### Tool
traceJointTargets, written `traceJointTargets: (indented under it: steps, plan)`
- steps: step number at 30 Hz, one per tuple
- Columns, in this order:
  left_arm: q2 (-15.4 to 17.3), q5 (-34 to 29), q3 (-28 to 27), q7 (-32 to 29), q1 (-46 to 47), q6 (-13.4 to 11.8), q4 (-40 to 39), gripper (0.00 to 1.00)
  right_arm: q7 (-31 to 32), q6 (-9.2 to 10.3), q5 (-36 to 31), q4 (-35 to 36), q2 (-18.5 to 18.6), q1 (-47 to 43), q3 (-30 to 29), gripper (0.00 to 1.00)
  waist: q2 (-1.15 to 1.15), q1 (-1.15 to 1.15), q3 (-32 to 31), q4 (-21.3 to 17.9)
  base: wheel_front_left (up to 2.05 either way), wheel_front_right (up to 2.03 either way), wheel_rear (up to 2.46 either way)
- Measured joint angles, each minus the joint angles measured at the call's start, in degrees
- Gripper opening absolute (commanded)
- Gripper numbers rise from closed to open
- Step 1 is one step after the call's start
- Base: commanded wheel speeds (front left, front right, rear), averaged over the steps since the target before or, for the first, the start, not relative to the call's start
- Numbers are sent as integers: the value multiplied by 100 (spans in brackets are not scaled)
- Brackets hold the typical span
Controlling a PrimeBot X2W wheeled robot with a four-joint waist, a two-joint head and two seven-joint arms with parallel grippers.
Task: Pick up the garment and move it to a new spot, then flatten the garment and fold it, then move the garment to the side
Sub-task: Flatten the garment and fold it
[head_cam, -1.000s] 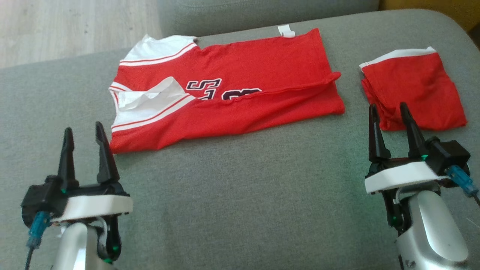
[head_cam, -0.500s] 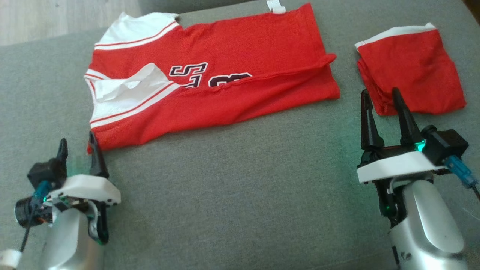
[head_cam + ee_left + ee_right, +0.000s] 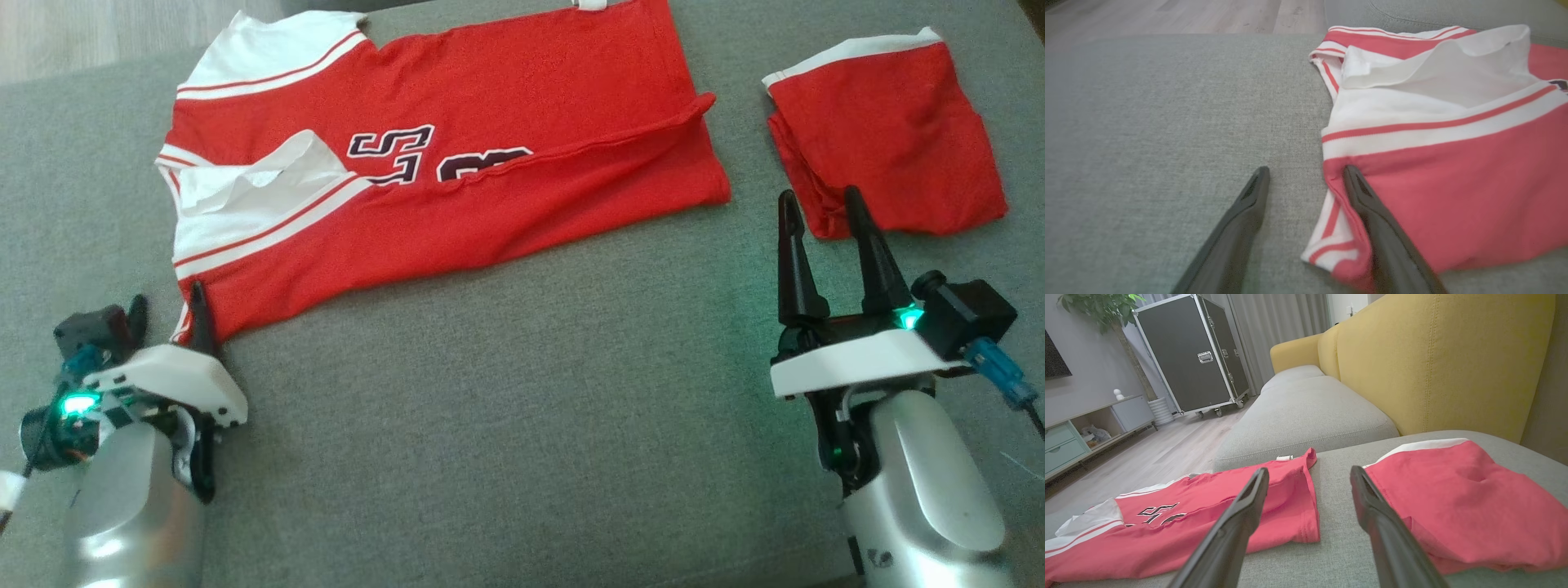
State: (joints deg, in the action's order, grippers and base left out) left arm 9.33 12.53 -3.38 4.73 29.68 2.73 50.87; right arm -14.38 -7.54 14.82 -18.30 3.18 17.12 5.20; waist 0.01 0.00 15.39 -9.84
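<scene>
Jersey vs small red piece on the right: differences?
The jersey is long, half-folded lengthwise; the small red piece is a compact fold. The jersey has dark lettering and white striped sleeves; the small red piece is plain with one white band. Both are red, on the grey cushion.

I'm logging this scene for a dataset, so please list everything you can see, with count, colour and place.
jersey: 1, red with white trim, spread on the seat, left of middle
folded garment: 1, red with white band, on the seat's right side
seat: 1, grey, under both garments
backrest: 1, yellow, beyond the folded garment
floor: 1, pale wood, beyond the seat
case: 1, black, standing on the floor
plant: 1, green, beside the case
cabinet: 1, pale with green drawers, along the wall
left gripper: 1, dark, open, at the jersey's near corner
right gripper: 1, dark, open, by the folded garment's near edge
</scene>
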Motion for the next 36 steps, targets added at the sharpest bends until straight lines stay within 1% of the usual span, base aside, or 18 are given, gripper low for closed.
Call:
traceJointTargets:
  steps: [1,2,3,4,8,11,12,16,22,28,31,35,36]
  plan:
    - [4,0,14,-51,26,37,37,53,0,0,8,0,0,0,4,100,0,0,-7,-2,0,0,0]
    - [5,1,42,-112,57,87,74,9,0,0,8,-1,0,0,9,100,0,0,-21,-1,0,0,0]
    - [19,1,70,-154,73,93,90,0,0,0,8,-4,0,0,10,100,0,0,-37,3,0,0,0]
    - [23,1,115,-160,77,136,99,0,0,0,8,-14,0,1,11,100,0,0,-53,8,0,0,0]
    - [-49,19,143,73,60,134,127,0,0,1,-15,-232,0,59,52,100,0,0,-145,43,0,0,0]
    - [-97,19,160,352,12,136,83,0,1,0,-133,-597,0,215,91,100,0,1,-205,105,0,0,0]
    - [-124,19,187,572,-3,138,-68,0,98,0,-244,-853,0,365,91,100,0,0,-236,158,0,0,0]
    - [-156,19,222,850,4,141,-569,0,697,0,-425,-1406,0,767,5,100,0,0,-255,296,0,0,0]
    - [-232,-19,393,954,9,238,-1393,0,1566,0,-580,-2263,2,1521,-347,100,0,1,-170,491,0,0,0]
    - [-293,-141,625,956,-5,292,-1957,0,2327,0,-720,-3268,5,2220,-743,100,0,1,-63,677,0,0,0]
    - [-338,-160,737,956,-14,322,-2108,0,2539,0,-943,-3712,10,2452,-849,100,0,1,-19,766,0,0,0]
    - [-385,-170,871,956,-38,334,-2165,0,2651,0,-1235,-4102,42,2781,-891,100,0,1,23,867,0,0,0]
    - [-386,-200,883,956,-49,334,-2163,0,2650,0,-1363,-4172,44,2855,-892,48,0,1,28,881,0,0,0]
